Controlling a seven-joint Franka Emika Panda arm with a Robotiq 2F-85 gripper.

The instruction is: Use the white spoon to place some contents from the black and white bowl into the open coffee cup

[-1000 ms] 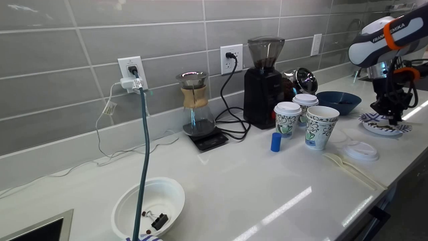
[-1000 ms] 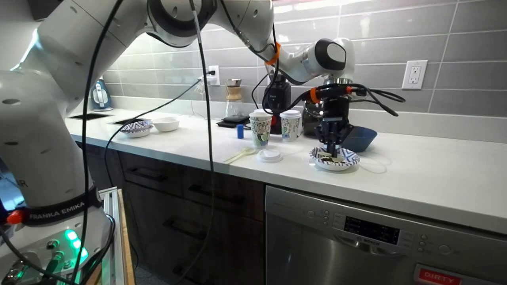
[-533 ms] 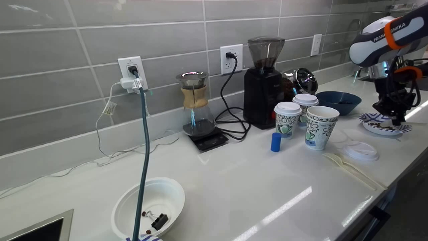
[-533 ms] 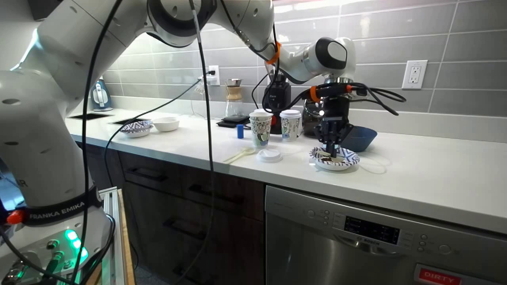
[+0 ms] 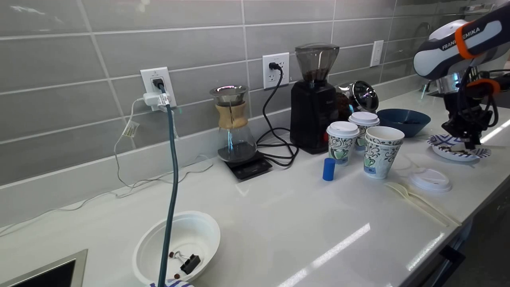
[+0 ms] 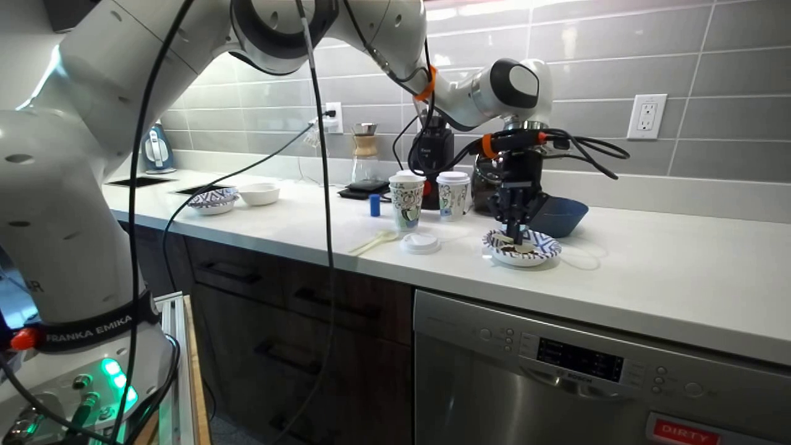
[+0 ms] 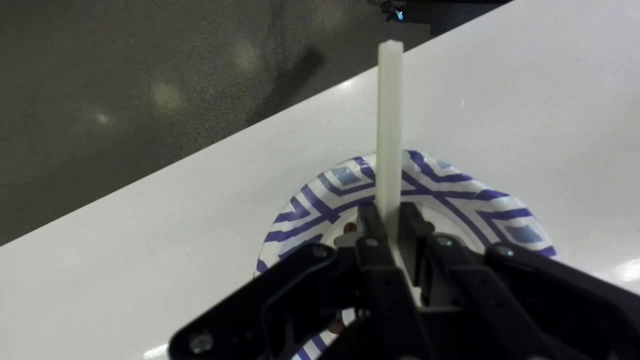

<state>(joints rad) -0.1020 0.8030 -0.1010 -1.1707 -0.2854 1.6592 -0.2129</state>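
The black and white bowl [image 6: 547, 247] sits near the counter's front, its patterned rim [image 7: 310, 220] looking blue-violet and white up close. Brown bits [image 7: 350, 227] lie in it. My gripper [image 6: 516, 240] points down into this bowl, its fingertips low over the contents. In the wrist view the gripper [image 7: 390, 215] is shut on the handle of the white spoon [image 7: 389, 135], which stretches over the rim toward the counter edge. Fingers hide the spoon's scooping end there. The open coffee cup [image 5: 381, 155], lidless and leaf-patterned, stands upright apart from the bowl, also seen in both exterior views.
A white lid [image 5: 430, 179] and pale utensils [image 5: 422, 203] lie in front of the open cup. Lidded cups [image 5: 342, 139] and the coffee grinder [image 5: 314, 107] stand behind it. A dark blue bowl [image 6: 561, 216] is just behind the patterned one. The counter's front edge [image 7: 240, 132] is close.
My gripper has shifted only slightly back and forth over the bowl, with the spoon kept in its grip. The bowl, cups and lid have not moved.
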